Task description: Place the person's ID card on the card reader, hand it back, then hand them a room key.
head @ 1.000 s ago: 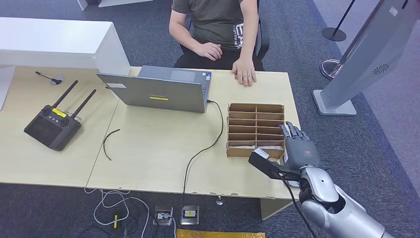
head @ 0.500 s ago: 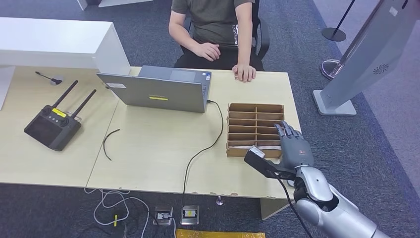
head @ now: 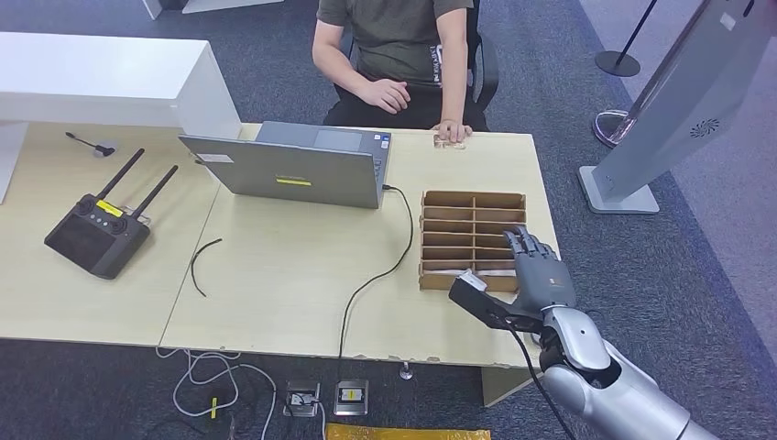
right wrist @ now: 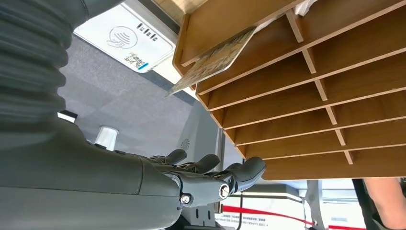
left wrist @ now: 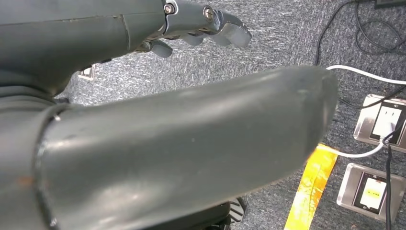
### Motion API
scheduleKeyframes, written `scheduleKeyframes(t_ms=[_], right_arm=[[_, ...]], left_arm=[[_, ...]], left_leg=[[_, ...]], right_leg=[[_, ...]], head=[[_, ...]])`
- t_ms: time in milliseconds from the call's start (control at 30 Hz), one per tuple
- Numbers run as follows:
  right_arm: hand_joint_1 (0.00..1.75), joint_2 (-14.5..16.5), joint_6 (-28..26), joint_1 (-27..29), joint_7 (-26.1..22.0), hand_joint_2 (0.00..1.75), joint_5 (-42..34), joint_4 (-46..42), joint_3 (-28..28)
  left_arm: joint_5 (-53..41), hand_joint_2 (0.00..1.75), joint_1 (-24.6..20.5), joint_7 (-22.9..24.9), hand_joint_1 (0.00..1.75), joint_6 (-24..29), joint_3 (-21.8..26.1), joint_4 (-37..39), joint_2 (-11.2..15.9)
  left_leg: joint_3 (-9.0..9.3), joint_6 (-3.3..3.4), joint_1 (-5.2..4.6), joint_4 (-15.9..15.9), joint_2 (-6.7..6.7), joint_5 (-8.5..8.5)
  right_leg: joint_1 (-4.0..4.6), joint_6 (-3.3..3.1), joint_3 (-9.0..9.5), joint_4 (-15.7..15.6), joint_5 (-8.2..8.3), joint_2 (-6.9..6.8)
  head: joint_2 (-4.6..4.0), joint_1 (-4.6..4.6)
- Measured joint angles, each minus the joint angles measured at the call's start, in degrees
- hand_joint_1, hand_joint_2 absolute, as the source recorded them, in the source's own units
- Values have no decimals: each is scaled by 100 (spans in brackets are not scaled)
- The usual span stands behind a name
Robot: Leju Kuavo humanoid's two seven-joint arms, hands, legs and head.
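Behind right hand (head: pixel 541 275), organizer (head: pixel 473 238) corner hidden.

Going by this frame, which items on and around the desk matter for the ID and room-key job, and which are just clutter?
Belongs to the job:
right hand, empty
wooden divider tray
card sticking out of a tray slot
white card reader
person's hand on the far table edge

Just lying about:
laptop
remote controller
loose black cable
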Motion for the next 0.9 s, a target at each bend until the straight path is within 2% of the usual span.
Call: scheduleKeyframes(t_ms=[567, 700, 900], right_arm=[[1, 64, -71, -69, -6, 175, -128, 223, 165], [171, 74, -82, -82, 31, 175, -166, 265, 185], [175, 73, -134, -106, 96, 175, -221, 307, 242]], left_arm=[[8, 0, -22, 19, 0, -4, -3, 0, 2], [9, 0, -23, 48, 0, -17, -5, 0, 4], [10, 0, -26, 63, 0, -16, -9, 0, 4]], left_leg=[[1, 0, 0, 0, 0, 0], [1, 0, 0, 0, 0, 0], [1, 0, 0, 0, 1, 0]], right_leg=[[0, 0, 0, 0, 0, 1], [0, 0, 0, 0, 0, 1], [0, 0, 0, 0, 0, 2]], head=[[0, -1], [0, 0], [0, 0]])
